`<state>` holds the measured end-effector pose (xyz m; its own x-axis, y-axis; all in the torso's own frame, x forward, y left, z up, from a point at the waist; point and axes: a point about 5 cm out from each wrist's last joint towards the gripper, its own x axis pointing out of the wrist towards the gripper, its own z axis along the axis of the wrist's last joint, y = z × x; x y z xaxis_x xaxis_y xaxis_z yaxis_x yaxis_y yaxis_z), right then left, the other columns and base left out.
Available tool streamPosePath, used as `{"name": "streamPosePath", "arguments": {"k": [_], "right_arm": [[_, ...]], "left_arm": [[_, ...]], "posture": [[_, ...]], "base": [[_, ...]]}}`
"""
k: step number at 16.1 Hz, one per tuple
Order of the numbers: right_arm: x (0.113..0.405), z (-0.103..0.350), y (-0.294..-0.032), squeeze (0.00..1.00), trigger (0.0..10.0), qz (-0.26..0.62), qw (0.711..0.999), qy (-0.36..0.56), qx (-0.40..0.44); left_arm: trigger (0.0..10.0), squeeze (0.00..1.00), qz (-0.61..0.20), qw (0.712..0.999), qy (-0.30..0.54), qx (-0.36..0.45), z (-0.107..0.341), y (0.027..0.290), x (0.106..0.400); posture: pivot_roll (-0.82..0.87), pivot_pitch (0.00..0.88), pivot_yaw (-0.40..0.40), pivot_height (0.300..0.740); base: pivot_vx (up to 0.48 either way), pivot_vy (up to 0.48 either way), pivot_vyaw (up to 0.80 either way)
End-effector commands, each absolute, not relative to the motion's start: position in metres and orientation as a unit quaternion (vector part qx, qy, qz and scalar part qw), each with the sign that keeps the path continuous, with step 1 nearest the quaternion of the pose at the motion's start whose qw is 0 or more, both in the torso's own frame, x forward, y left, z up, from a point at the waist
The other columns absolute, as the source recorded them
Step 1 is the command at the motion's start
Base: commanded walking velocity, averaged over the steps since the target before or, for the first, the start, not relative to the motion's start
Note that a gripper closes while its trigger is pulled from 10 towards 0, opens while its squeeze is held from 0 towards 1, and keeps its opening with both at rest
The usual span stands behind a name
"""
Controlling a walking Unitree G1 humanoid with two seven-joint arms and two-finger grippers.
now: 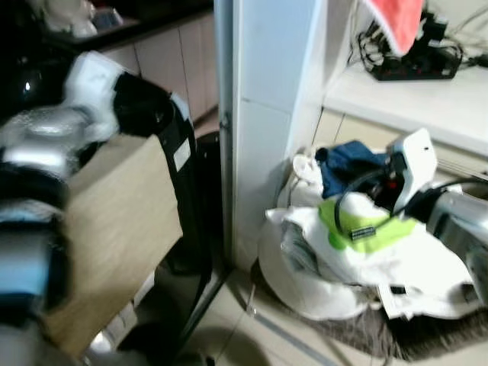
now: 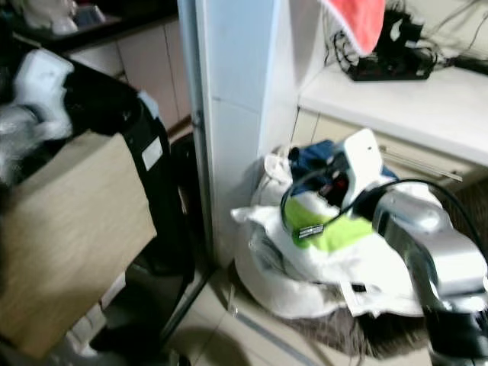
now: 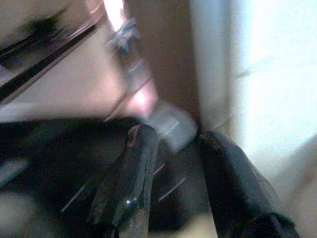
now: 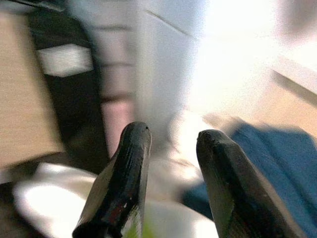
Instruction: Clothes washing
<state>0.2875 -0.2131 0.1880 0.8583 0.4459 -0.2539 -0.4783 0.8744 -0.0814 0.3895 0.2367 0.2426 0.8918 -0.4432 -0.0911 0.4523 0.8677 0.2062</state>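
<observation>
A heap of laundry sits on a brown cushion against a white pillar: white cloth (image 1: 335, 267), a lime-green garment (image 1: 358, 225) and a blue garment (image 1: 347, 168). My right arm (image 2: 427, 236) reaches in from the right, its white wrist (image 1: 412, 164) above the heap. In the right wrist view my right gripper (image 4: 173, 133) is open and holds nothing. It hovers over the white cloth (image 4: 44, 198), with the blue garment (image 4: 277, 158) beside it. My left arm (image 1: 46, 145) is raised at the left, blurred. My left gripper (image 3: 177, 135) is open and empty, close to a dark surface and the pale wall.
The white pillar (image 1: 267, 114) stands in the middle. Left of it are a tall black appliance (image 1: 179, 152) and a tan board (image 1: 114, 229). On the white counter (image 1: 427, 99) at the right lies a black power strip with cables (image 1: 415, 65). A red cloth (image 1: 396, 19) hangs above.
</observation>
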Motion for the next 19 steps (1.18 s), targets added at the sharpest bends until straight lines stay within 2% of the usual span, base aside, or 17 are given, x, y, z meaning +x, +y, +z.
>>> {"name": "streamPosePath", "arguments": {"k": [1,2,3,5,7,9,10,11,12,13,14,19], "right_arm": [[0.291,0.183,-0.225,0.18,10.0,0.191,0.97,0.135,-0.067],[0.289,0.178,-0.226,1.0,10.0,0.194,0.965,0.156,-0.079],[0.285,0.17,-0.228,1.0,10.0,0.204,0.956,0.187,-0.096],[0.282,0.161,-0.227,1.0,10.0,0.226,0.944,0.222,-0.097],[0.28,0.142,-0.226,1.0,10.0,0.243,0.926,0.273,-0.098],[0.281,0.129,-0.227,1.0,10.0,0.24,0.917,0.301,-0.101],[0.281,0.122,-0.228,0.0,10.0,0.237,0.911,0.316,-0.116],[0.281,0.117,-0.23,0.0,10.0,0.235,0.907,0.326,-0.126],[0.282,0.113,-0.232,0.0,7.3,0.231,0.904,0.334,-0.132],[0.283,0.111,-0.234,0.0,2.1,0.226,0.902,0.34,-0.14],[0.284,0.111,-0.235,0.0,0.0,0.225,0.901,0.341,-0.146],[0.285,0.113,-0.235,0.0,0.0,0.235,0.9,0.337,-0.146]], "left_arm": [[10.0,0.0,-0.308,0.948,-0.048,0.06,0.258,0.215,0.381],[10.0,0.0,-0.358,0.931,-0.056,0.038,0.254,0.196,0.373],[10.0,0.0,-0.422,0.905,-0.051,0.011,0.245,0.168,0.36],[10.0,0.0,-0.482,0.876,-0.018,0.021,0.225,0.143,0.343],[10.0,0.0,-0.539,0.84,0.036,0.047,0.201,0.124,0.324],[10.0,0.0,-0.552,0.831,0.043,0.055,0.196,0.114,0.312],[10.0,0.0,-0.554,0.829,0.046,0.061,0.194,0.108,0.307],[10.0,0.0,-0.558,0.826,0.049,0.067,0.19,0.104,0.303],[10.0,0.0,-0.561,0.823,0.054,0.067,0.189,0.1,0.299],[10.0,0.0,-0.56,0.824,0.054,0.064,0.189,0.098,0.298],[10.0,0.0,-0.56,0.824,0.054,0.062,0.189,0.097,0.297],[10.0,0.0,-0.559,0.826,0.065,0.048,0.189,0.096,0.293]], "posture": [[-0.13,0.0,0.038,0.74],[-0.14,0.0,0.037,0.74],[-0.14,0.0,0.036,0.74],[-0.14,0.0,0.038,0.74],[-0.14,0.0,0.038,0.74],[-0.14,0.0,0.032,0.74],[-0.14,0.0,0.032,0.74],[-0.14,0.0,0.032,0.74],[-0.14,0.0,0.027,0.74],[-0.14,0.0,0.027,0.74],[-0.14,0.0,0.027,0.74],[-0.14,0.0,0.028,0.74]], "base": [[0.0,0.0,0.0],[0.0,0.0,0.0],[0.0,0.0,0.0],[0.0,0.0,0.0],[0.0,0.0,0.0],[0.0,0.0,0.0],[0.0,0.0,0.0],[0.0,0.0,0.0],[0.0,0.0,0.0],[0.0,0.0,0.0],[0.0,0.0,0.0],[0.0,0.0,0.0]]}}
